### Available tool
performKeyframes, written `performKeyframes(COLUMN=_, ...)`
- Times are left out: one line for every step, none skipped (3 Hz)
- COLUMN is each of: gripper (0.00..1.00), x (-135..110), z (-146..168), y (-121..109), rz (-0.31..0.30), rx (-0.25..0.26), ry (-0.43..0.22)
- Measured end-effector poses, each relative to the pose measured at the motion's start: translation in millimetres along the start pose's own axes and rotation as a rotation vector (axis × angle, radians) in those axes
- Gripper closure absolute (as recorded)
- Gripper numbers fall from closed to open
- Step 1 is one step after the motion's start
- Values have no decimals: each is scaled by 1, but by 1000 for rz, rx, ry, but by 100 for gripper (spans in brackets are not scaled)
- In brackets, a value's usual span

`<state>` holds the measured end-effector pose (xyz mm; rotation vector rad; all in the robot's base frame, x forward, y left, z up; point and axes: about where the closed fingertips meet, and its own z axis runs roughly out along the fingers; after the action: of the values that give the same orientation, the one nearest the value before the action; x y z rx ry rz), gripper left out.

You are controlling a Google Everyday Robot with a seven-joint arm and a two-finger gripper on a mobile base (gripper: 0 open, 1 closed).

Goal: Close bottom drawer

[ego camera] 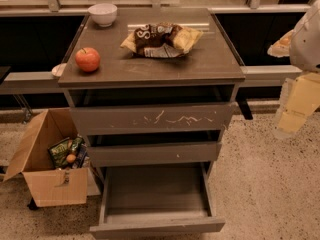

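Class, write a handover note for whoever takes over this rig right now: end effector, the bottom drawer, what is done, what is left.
End effector: at the view's right edge, beside the cabinet, higher than its top, touching no drawer.
Bottom drawer: pulled far out towards the camera, tray empty.
Done: nothing visible yet; the drawer is not pushed in.
Left: probably bring the end effector down to the drawer's front and push it fully in.
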<state>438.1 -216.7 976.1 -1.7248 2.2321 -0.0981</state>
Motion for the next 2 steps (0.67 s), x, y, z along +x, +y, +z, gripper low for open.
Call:
performKeyframes(gripper=0, x=0, z=0, y=0, rz=0, rx=0, ry=0)
performKeyframes(gripper=0, x=2, z=35, y=12, rz=-30, rx=-64, ry=-24)
